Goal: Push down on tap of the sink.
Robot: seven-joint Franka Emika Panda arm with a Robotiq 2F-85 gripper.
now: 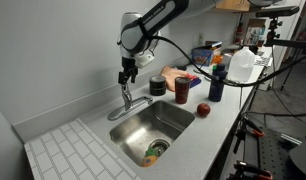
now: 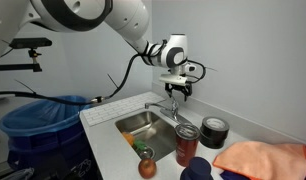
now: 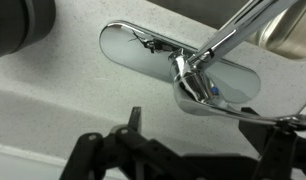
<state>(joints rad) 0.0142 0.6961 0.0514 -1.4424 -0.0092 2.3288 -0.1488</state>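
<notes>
The tap (image 1: 126, 100) stands at the back rim of the sink (image 1: 143, 128), its spout reaching over the basin. The gripper (image 1: 124, 79) hangs just above the tap's lever, fingers spread, gripping nothing

A white ribbed draining area (image 1: 68, 150) fills the seven o'clock corner in an exterior view. A dark red can (image 1: 182, 89) stands on the countertop (image 1: 217, 127), a red apple (image 1: 203, 110) at its four o'clock, a blue bottle (image 1: 216, 80) at its three o'clock, an orange cloth (image 1: 171, 76) at its eleven o'clock. In an exterior view a blue bin (image 2: 43, 118) sits at nine o'clock, a black tape roll (image 2: 213, 130) at the can's two o'clock
</notes>
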